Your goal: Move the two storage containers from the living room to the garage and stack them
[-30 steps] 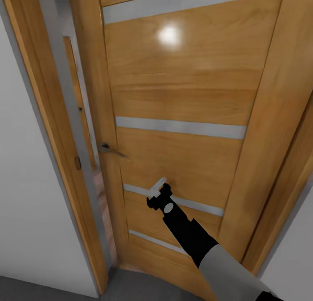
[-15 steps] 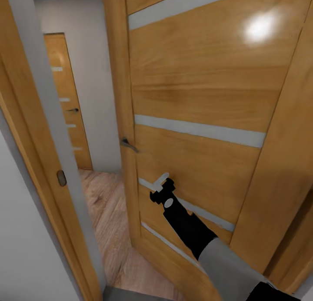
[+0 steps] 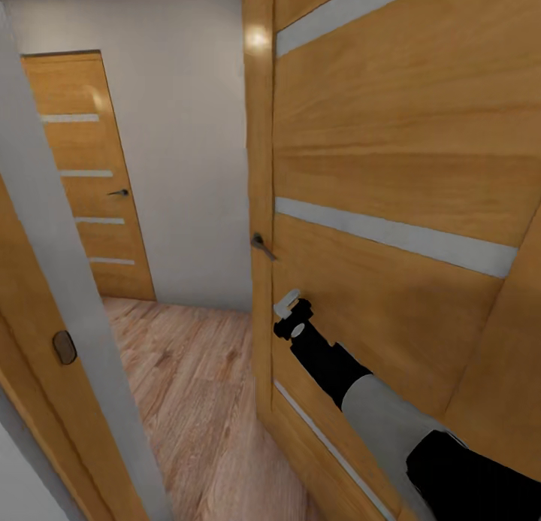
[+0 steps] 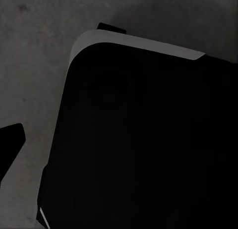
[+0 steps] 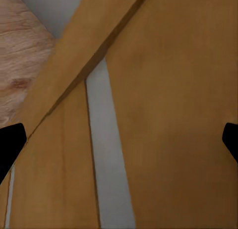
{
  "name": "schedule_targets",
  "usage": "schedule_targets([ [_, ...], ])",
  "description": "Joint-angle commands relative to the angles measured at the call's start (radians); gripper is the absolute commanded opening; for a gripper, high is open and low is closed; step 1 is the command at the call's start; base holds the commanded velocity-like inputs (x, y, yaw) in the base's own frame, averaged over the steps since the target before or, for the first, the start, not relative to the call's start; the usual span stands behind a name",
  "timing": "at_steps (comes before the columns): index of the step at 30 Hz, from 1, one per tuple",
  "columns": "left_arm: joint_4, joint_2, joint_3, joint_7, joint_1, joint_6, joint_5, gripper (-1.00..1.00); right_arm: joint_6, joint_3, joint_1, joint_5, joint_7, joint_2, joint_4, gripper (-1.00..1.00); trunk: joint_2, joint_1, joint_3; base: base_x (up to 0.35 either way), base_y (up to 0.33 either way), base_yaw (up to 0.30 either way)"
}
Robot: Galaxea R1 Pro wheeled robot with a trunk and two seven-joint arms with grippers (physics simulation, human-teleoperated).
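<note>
Wood frame, far left: door frame (image 3: 45,371), strike plate on its inner face.
Gap, centre-left: plank hallway floor (image 3: 195,401) beyond, second door (image 3: 86,183) at the far wall.
Swung door, right: door (image 3: 406,183) standing ajar, handle (image 3: 262,246) on its free edge.
Right gripper (image 3: 289,310): against the door face just below the handle, fingertips wide apart, clamping nothing.
Left gripper: state cannot be told.
Storage containers: nowhere in sight, presumably past the gap.

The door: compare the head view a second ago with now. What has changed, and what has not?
The door has swung further open, pushed by the right gripper, exposing the wood floor and a second door beyond. The gripper stays open against the panel, gripping nothing.
</note>
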Motion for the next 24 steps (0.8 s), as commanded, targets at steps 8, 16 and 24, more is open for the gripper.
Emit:
schedule_targets([
  [8,-0.001,0.001,0.0,0.0,0.0,-0.005,0.005,1.0,0.005,-0.006,-0.073,-0.122,-0.003,0.0,0.048,1.0,0.0,0.001,-0.001,0.191,0.0,0.0],
  [16,-0.001,0.001,0.002,0.0,0.0,-0.005,0.005,1.0,-0.009,-0.012,-0.068,-0.125,-0.001,0.0,0.041,1.0,0.0,0.001,-0.001,0.001,0.0,0.0],
  [24,-0.001,0.001,0.002,0.0,0.0,-0.005,0.005,1.0,-0.057,-0.014,-0.068,-0.133,0.001,0.0,0.041,1.0,0.0,0.001,-0.001,0.0,0.0,0.0],
])
